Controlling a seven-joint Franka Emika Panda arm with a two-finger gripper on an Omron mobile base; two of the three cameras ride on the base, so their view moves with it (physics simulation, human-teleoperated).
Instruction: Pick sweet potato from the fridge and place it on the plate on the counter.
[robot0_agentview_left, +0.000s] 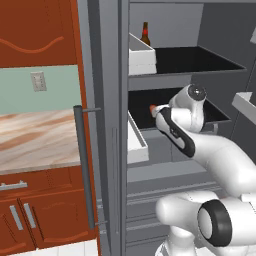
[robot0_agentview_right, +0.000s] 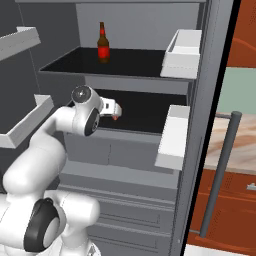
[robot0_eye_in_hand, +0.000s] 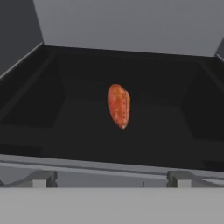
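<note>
Inside, speckled oblong sweet potato (robot0_eye_in_hand: 119, 105)

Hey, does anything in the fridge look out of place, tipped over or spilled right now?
Nothing stands out. The reddish-orange oblong sweet potato lies alone on the dark middle shelf, the brown bottle with a red label stands upright above, no spills.

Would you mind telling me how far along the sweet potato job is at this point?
Done: the fridge stands open and the arm has reached to its middle shelf. In hand: the open gripper faces the sweet potato, which lies on the dark shelf, not yet gripped. Left: grasp it, lift it out, and carry it to the plate on the counter.
</note>
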